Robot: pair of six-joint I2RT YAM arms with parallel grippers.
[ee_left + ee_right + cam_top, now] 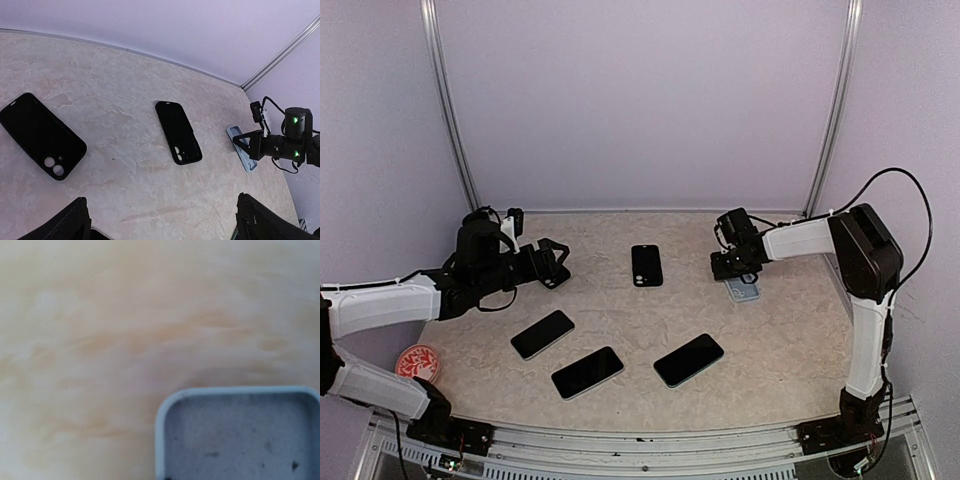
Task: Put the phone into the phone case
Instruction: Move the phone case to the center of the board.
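Three black phones (542, 333) (587, 371) (688, 360) lie screen up across the near half of the table. A light blue phone case (744, 291) lies at the right, hollow side up. My right gripper (731, 273) is shut with its tips down at the case's far end. The right wrist view shows only one corner of this case (240, 435) against the table, and whether the rim is pinched cannot be told. A black case (647, 265) lies in the middle. My left gripper (553, 265) hovers open at the left, holding nothing.
The left wrist view shows a second black case (42, 135) with camera cut-outs to the left of the middle one (178, 132). A red round disc (417, 362) lies at the near left edge. Metal posts (450, 110) stand at the back corners.
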